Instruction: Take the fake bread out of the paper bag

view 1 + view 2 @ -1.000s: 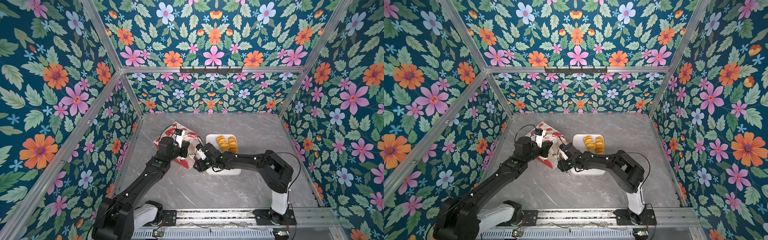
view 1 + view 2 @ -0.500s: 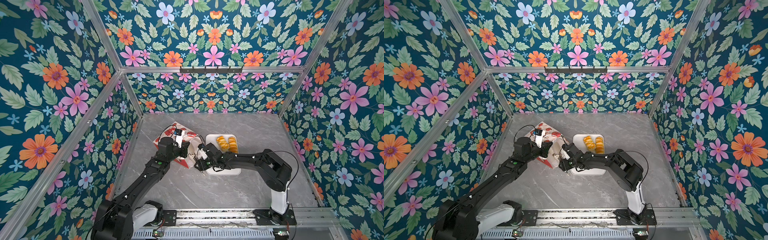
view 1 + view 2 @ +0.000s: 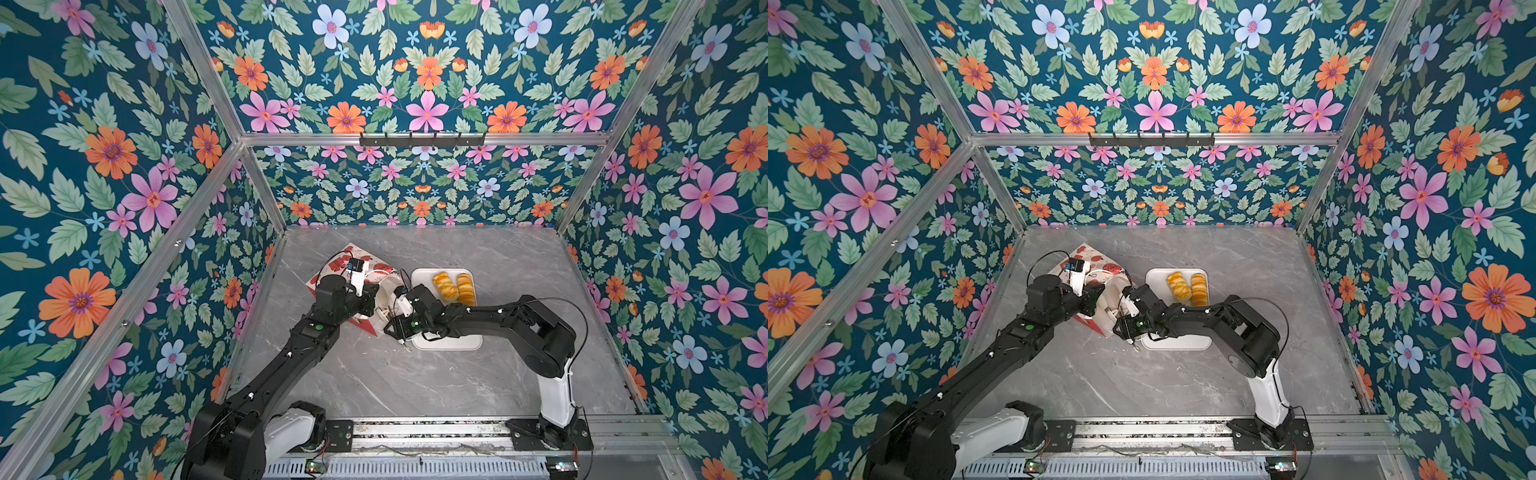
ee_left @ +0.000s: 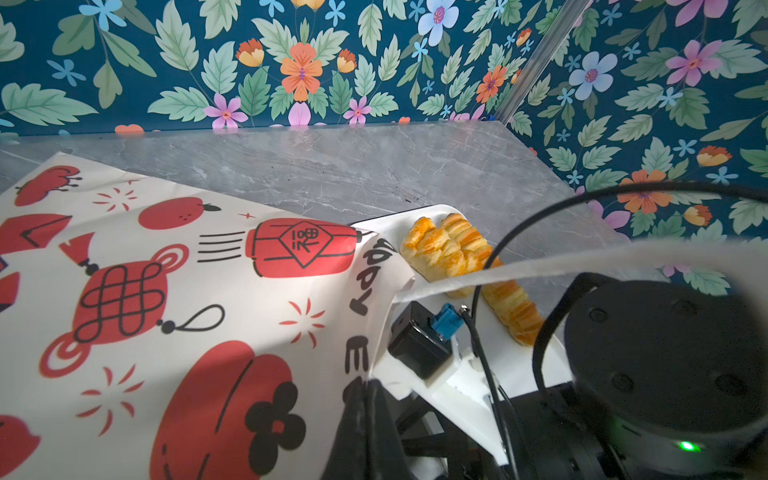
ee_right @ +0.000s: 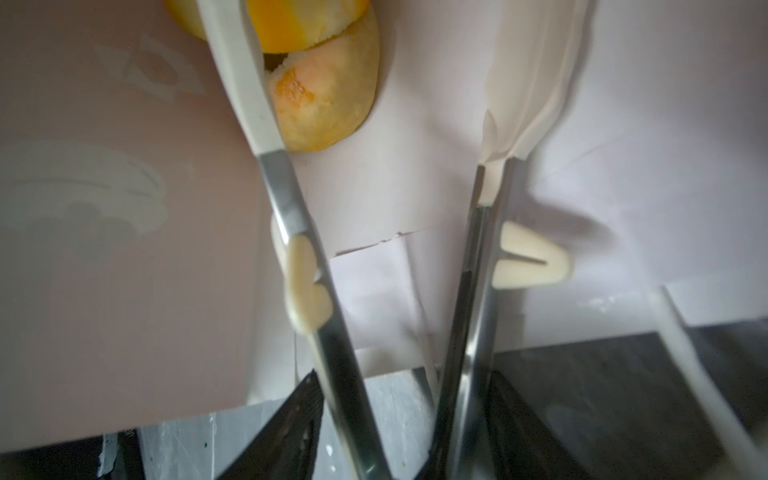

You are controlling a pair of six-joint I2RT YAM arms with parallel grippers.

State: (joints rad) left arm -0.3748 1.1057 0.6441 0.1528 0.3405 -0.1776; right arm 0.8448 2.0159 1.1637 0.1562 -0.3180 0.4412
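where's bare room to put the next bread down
Free: the tray's near half, below the two pastries; the marble table between tray and right wall, and along the front rail. Crowded: the mouth of the paper bag beside the tray, tongs inside.

Robot lab booth: alu frame w/ floral-print walls (backdrop-like), marble-look tabletop, arms on rail.

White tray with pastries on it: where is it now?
In both top views the tray lies near the table's middle, just right of the paper bag, partly under the right arm.
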